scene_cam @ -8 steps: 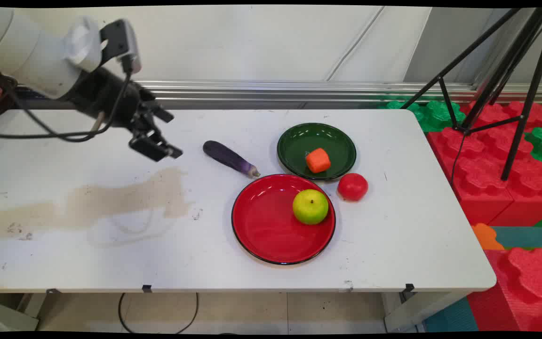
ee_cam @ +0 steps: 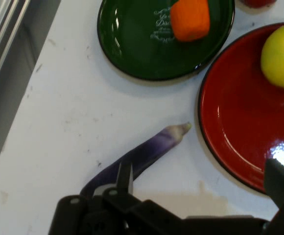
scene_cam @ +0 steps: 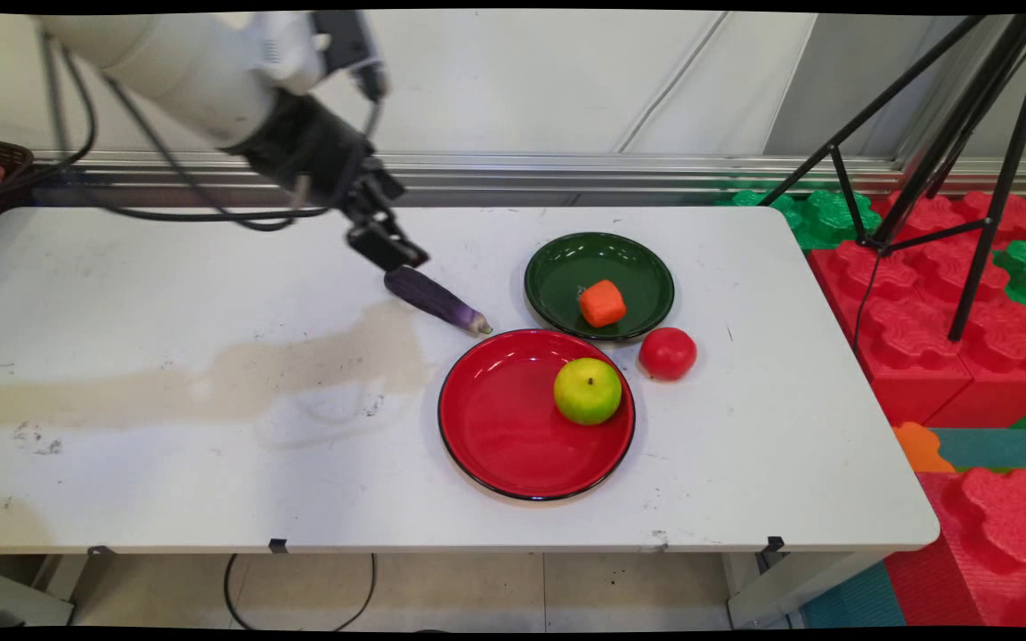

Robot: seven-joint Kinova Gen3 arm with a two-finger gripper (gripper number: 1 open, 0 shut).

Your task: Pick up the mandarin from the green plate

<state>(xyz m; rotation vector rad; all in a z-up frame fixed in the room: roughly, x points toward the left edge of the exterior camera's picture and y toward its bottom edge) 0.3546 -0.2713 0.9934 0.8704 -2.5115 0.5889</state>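
Evidently spread apart, the end effector [scene_cam: 388,249] hovers above the table beside the eggplant; smooth, likely light and slippery, it seems best gripped mid-body.

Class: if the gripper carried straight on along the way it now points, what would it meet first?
Most likely the purple eggplant: the gripper, fingers apart, hangs over the table beside it. How high above it is unclear.

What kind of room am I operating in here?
Likely a robotics lab or test space: a white table with toy food, a camera tripod, and big red and green foam blocks on the floor.
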